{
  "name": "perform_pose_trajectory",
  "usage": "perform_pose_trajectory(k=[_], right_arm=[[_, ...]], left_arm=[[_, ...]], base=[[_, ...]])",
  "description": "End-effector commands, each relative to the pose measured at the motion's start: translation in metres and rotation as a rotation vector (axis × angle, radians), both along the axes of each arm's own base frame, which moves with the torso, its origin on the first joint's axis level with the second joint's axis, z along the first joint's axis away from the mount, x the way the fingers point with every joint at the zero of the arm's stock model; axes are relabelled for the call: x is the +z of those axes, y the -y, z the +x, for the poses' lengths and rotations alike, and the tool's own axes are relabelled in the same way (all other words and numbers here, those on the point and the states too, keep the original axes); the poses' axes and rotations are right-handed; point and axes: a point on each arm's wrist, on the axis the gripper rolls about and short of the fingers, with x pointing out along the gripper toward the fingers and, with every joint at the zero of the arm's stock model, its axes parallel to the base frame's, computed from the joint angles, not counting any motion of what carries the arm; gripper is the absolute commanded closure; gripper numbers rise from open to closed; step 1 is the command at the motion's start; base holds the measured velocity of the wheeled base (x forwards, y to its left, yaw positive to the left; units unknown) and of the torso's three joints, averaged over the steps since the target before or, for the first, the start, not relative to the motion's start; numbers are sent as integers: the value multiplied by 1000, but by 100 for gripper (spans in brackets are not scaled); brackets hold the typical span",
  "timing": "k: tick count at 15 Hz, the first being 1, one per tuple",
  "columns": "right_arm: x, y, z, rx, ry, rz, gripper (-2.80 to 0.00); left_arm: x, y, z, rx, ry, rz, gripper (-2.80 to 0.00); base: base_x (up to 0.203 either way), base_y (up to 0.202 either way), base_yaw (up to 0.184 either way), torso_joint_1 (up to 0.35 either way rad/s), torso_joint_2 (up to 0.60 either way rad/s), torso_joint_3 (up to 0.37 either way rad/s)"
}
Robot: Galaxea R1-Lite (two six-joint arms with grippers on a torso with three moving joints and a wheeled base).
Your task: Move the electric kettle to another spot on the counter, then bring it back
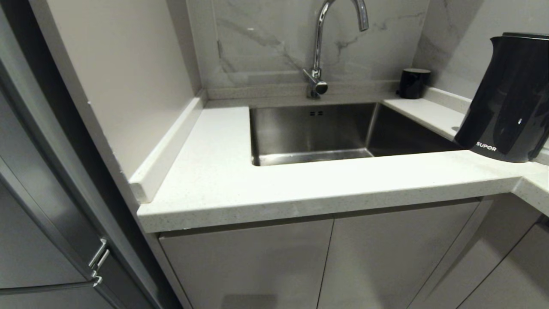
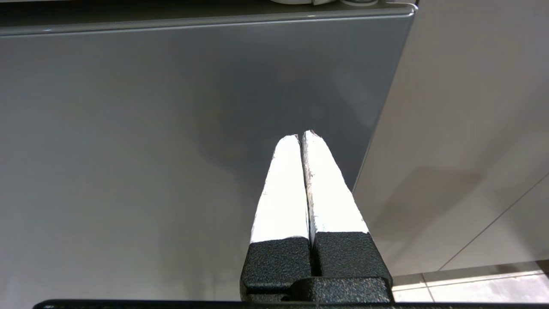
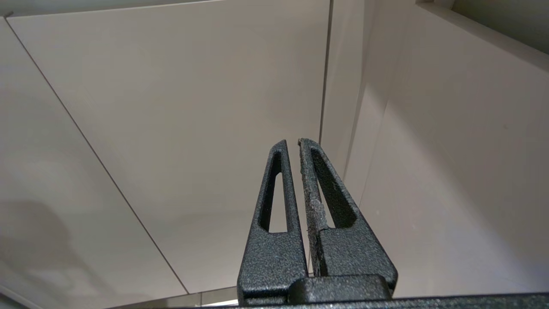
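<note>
One electric kettle (image 1: 508, 96) stands upright on the counter (image 1: 240, 180) at the right, just right of the steel sink (image 1: 317, 133) and near the front edge. A small black cup (image 1: 412, 83) sits in the back right corner of the counter, well to the right of the chrome tap (image 1: 319, 51). Neither arm shows from the head; the left end effector (image 2: 301, 136) is clenched empty before a grey appliance door (image 2: 150, 141), the right end effector (image 3: 292, 143) clenched empty before cabinet doors (image 3: 171, 128)
</note>
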Motion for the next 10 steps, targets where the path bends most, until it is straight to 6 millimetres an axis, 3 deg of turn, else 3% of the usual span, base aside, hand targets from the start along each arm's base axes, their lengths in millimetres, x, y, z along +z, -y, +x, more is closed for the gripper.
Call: perform_pose_trajectory(k=[1,10], right_arm=[[0,0,0,0,0,-3,0],[0,0,0,0,-1,-6,0]], left_arm=[[0,0,0,-1,0,0,0],[0,0,0,1,0,-5,0]], base=[[0,0,0,0,0,0],[0,0,0,0,0,0]])
